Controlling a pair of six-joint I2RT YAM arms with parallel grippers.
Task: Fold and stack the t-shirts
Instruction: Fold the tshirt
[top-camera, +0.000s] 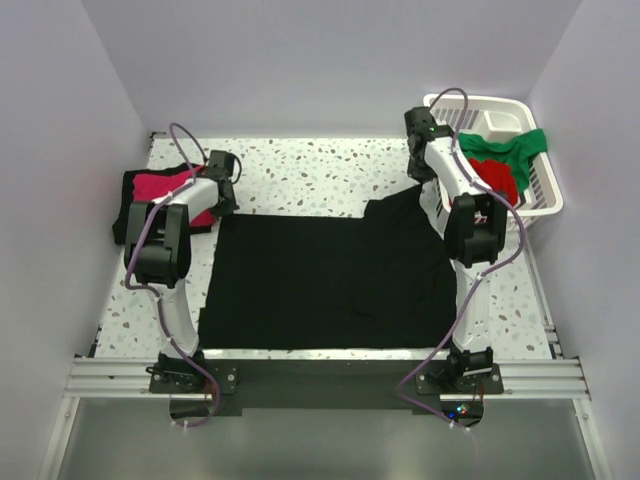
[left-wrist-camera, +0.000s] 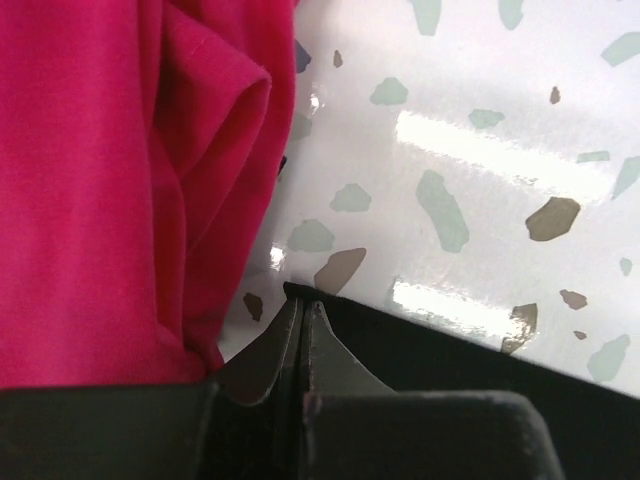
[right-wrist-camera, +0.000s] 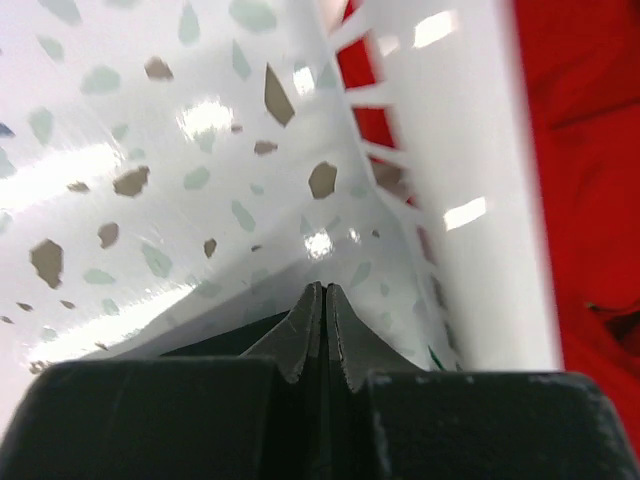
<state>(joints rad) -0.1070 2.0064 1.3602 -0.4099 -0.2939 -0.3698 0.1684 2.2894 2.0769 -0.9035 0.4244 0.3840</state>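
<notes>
A black t-shirt (top-camera: 330, 280) lies spread flat on the speckled table. My left gripper (top-camera: 224, 208) is shut on its far left corner; in the left wrist view the shut fingertips (left-wrist-camera: 303, 302) pinch the black edge (left-wrist-camera: 450, 360). My right gripper (top-camera: 428, 190) is shut at the shirt's far right corner by the sleeve; in the right wrist view (right-wrist-camera: 325, 287) the black cloth (right-wrist-camera: 215, 345) runs in behind the left finger. A magenta-pink t-shirt (top-camera: 160, 185) lies folded on black folded cloth (top-camera: 125, 215) at the far left, also showing in the left wrist view (left-wrist-camera: 100, 180).
A white slatted basket (top-camera: 540, 190) stands at the far right with a red t-shirt (top-camera: 497, 178) and a green t-shirt (top-camera: 510, 145) in it. Its wall (right-wrist-camera: 470, 150) is close to the right of my right gripper. Walls close in the table on three sides.
</notes>
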